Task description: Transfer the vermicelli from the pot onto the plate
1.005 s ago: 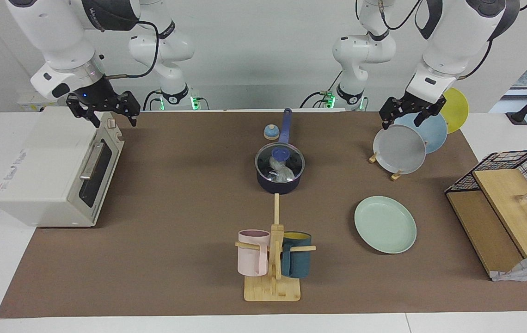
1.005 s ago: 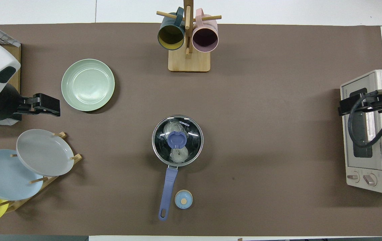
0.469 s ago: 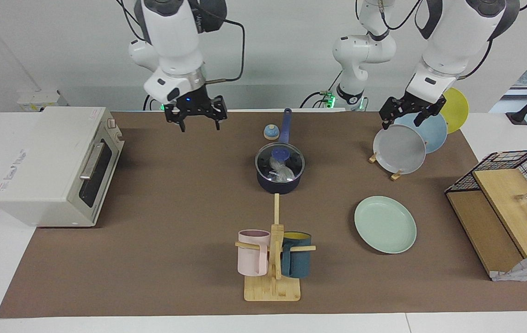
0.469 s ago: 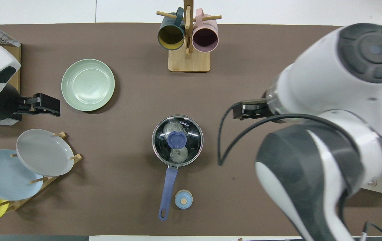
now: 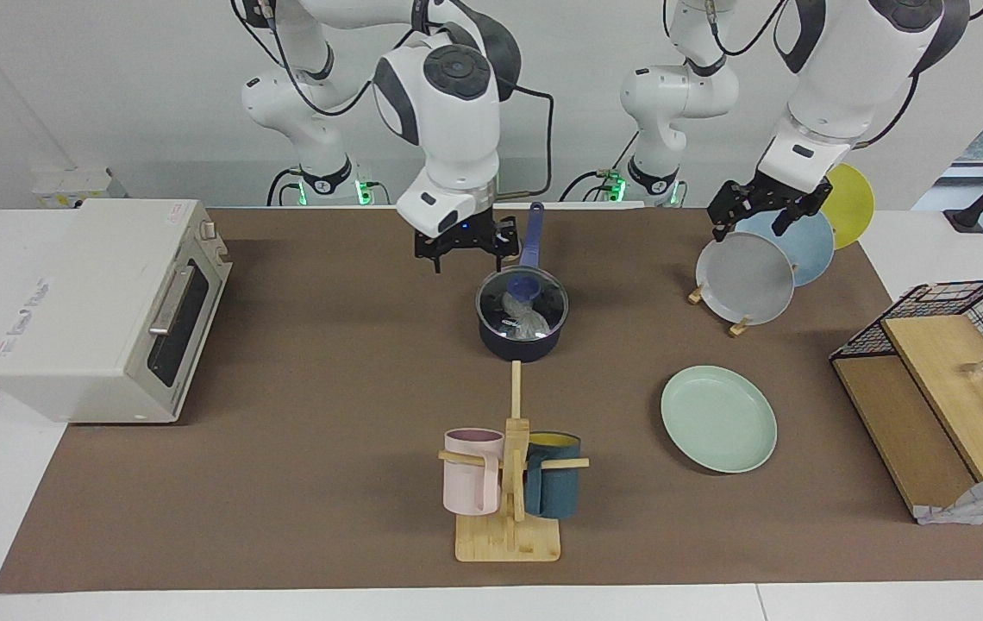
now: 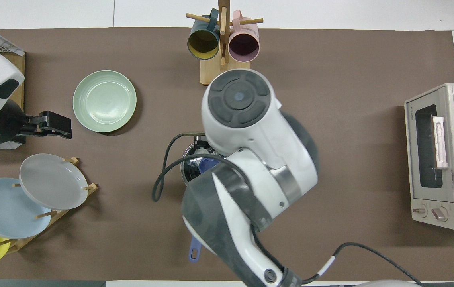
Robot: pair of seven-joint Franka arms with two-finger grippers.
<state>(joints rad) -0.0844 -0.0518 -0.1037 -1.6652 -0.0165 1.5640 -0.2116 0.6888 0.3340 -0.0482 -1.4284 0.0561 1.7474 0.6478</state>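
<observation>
Upper centre of the facing frame: the right gripper (image 5: 466, 248) is hanging released and empty well above the table, beside the lidded pot (image 5: 522, 326). Inside, under the glass lid (image 5: 522, 302), the vermicelli (image 5: 526, 321) is sitting in crinkly wrap, likely light, soft and slippery, best pinched at the bunched film once the lid's blue knob (image 5: 523, 285) is lifted. Lower right, the plate (image 5: 718, 419) is lying bare. Upper right, the left gripper (image 5: 759, 211) is waiting released over the plate rack (image 5: 737, 326).

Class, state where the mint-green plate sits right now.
The mint-green plate lies flat on the mat toward the left arm's end, farther from the robots than the plate rack.
</observation>
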